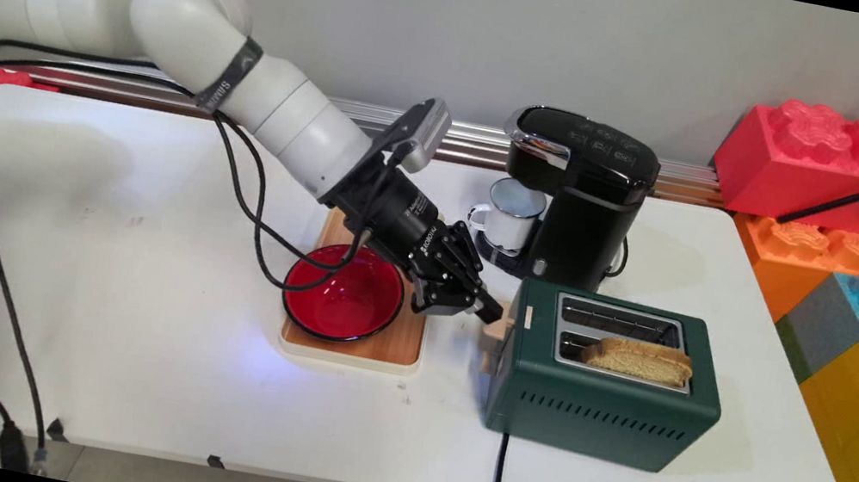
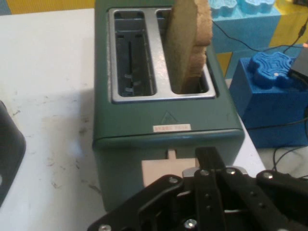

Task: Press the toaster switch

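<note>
where the end effector point(image 1: 489, 312) points, toaster point(image 1: 606, 384) lever point(image 1: 494, 342) just beside, toast point(image 1: 639, 361) beyond

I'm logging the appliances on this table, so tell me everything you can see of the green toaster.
The toaster is a dark green, boxy two-slot model, seemingly painted metal, with silver-rimmed slots on top, vent slits along its near side and a small label by the lever end. It stands upright on the white table, right of the wooden board, its black cord running off the near edge. One slice of toast stands in the near slot; the far slot is empty. Its pale lever faces the gripper, which is at the lever.
</note>
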